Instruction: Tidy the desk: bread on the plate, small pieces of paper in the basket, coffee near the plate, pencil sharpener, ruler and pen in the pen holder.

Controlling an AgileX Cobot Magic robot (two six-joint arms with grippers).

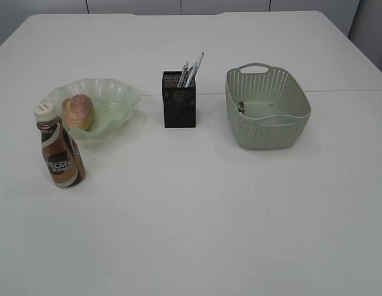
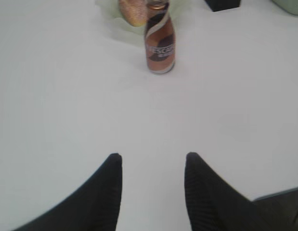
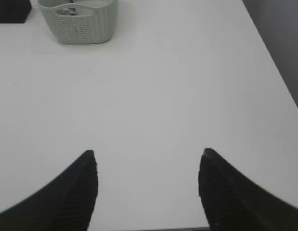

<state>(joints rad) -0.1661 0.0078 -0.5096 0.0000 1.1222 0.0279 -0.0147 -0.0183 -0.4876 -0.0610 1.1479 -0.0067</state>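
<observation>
The golden-brown bread (image 1: 79, 111) lies in the pale green wavy-rimmed plate (image 1: 116, 92) at the left of the white desk (image 1: 197, 209). The coffee (image 1: 60, 152) bottle stands upright just in front of the plate. The black pen holder (image 1: 179, 102) at the middle holds pens (image 1: 191, 71). The perforated basket (image 1: 268, 108) at the right has small scraps (image 1: 241, 106) inside. My left gripper (image 2: 152, 156) is open over bare desk, well short of the coffee (image 2: 160, 42). My right gripper (image 3: 148, 153) is open and empty, with the basket (image 3: 79, 21) far ahead. Neither arm shows in the exterior view.
The desk's right edge (image 3: 276, 72) runs close beside the right gripper. A seam (image 1: 339, 91) crosses the tabletop behind the basket. Plain white surface stretches across the front of the desk.
</observation>
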